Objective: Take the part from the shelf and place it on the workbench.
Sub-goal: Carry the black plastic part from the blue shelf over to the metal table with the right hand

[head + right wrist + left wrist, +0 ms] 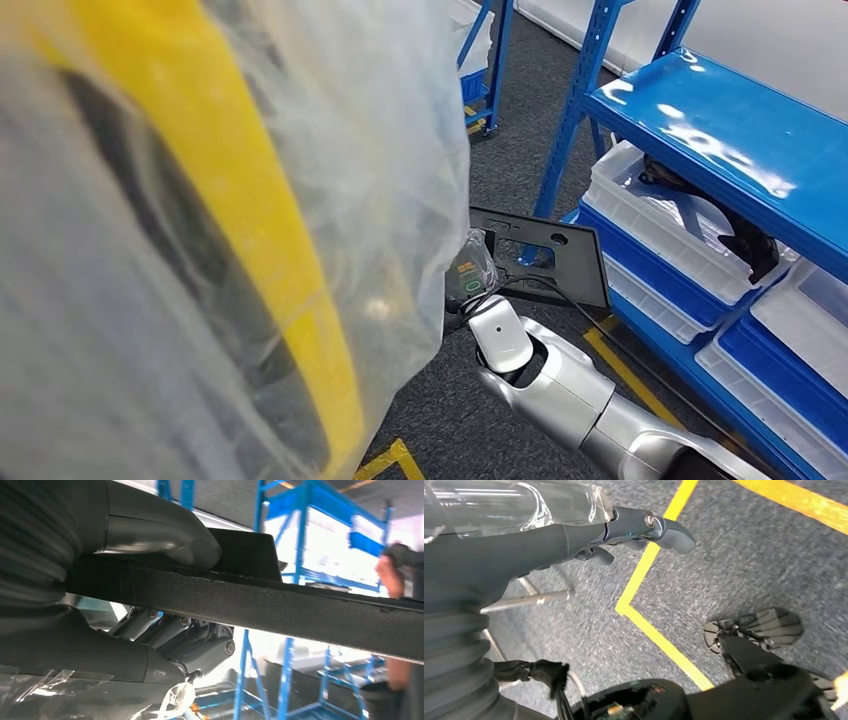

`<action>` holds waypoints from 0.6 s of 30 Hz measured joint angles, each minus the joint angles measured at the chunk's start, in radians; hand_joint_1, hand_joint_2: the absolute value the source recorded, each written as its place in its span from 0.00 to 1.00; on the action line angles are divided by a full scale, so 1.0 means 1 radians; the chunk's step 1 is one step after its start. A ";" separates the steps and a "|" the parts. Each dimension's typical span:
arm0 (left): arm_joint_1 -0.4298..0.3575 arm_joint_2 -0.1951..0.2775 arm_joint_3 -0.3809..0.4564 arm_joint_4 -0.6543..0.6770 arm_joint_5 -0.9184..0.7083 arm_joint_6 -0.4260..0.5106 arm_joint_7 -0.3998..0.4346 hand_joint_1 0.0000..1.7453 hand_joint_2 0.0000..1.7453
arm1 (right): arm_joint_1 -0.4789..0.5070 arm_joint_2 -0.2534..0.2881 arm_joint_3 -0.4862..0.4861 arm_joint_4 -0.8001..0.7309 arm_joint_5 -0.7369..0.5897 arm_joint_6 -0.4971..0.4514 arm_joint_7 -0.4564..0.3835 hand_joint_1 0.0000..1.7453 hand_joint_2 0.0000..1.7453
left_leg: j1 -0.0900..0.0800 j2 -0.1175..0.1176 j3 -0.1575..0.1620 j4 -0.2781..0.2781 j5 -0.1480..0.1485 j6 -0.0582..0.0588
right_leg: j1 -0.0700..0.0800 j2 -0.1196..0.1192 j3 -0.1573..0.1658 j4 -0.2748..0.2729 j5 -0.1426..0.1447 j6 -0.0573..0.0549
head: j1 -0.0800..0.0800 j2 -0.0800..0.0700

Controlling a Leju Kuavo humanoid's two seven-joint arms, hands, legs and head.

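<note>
half the part (545, 262) hides behind plastic wrap (330, 180), right hand (478, 275) gripping.

Bright overhead glare on blue shelf (720, 120), blurred plastic foreground — backlit wrist view

White bins (668, 225) near yellow floor tape (659, 555).

A warehouse: blue steel shelving (700, 120), white bins (650, 215), yellow floor lines (659, 635).
</note>
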 joint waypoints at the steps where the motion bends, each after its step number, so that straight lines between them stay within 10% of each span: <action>1: 0.002 0.000 0.000 0.000 -0.001 -0.002 0.001 0.00 1.00 | 0.000 0.000 0.000 0.000 0.002 0.001 -0.001 1.00 1.00 | 0.000 -0.010 -0.003 0.003 -0.002 -0.005 | -0.002 0.015 0.017 -0.040 0.012 -0.001 | 0.000 0.000; 4: 0.011 0.001 0.000 0.000 -0.001 -0.003 0.003 0.00 1.00 | -0.002 0.003 0.001 0.000 0.007 0.005 -0.004 1.00 1.00 | 0.006 -0.034 -0.016 0.003 -0.002 -0.020 | 0.002 0.003 0.023 -0.058 0.011 -0.014 | 0.000 0.000; 6: 0.016 0.004 0.000 0.000 -0.001 -0.002 0.004 0.00 1.00 | -0.006 0.008 0.001 0.000 0.012 0.007 -0.005 1.00 1.00 | 0.005 0.002 -0.036 0.041 -0.023 -0.032 | 0.001 -0.018 0.027 -0.061 0.010 -0.027 | -0.002 0.000; 8: 0.014 0.006 0.000 0.000 -0.001 -0.001 0.002 0.00 1.00 | -0.008 0.011 0.001 0.000 0.014 0.007 -0.007 1.00 1.00 | 0.004 0.058 -0.098 0.164 -0.078 -0.043 | 0.001 -0.040 0.033 -0.062 0.007 -0.036 | -0.006 0.000; 11: 0.010 0.008 0.000 0.000 -0.001 -0.001 0.000 0.00 1.00 | -0.008 0.013 0.004 0.001 0.014 0.010 -0.011 1.00 1.00 | 0.007 0.076 -0.188 0.322 -0.121 -0.048 | 0.005 -0.076 0.038 -0.062 -0.001 -0.039 | -0.008 0.000; 15: 0.010 0.009 0.000 0.001 -0.002 -0.001 -0.002 0.00 1.00 | -0.010 0.021 0.008 0.001 0.016 0.012 -0.017 1.00 1.00 | -0.004 0.121 -0.072 0.076 0.001 -0.032 | 0.009 -0.116 0.058 -0.062 -0.017 -0.030 | -0.008 0.000; 18: 0.006 0.010 0.000 0.001 -0.005 0.000 -0.004 0.00 1.00 | -0.014 0.025 0.011 0.001 0.015 0.013 -0.020 1.00 1.00 | -0.020 0.131 -0.038 0.006 0.020 -0.013 | 0.014 -0.140 0.065 -0.064 -0.025 -0.018 | -0.008 0.000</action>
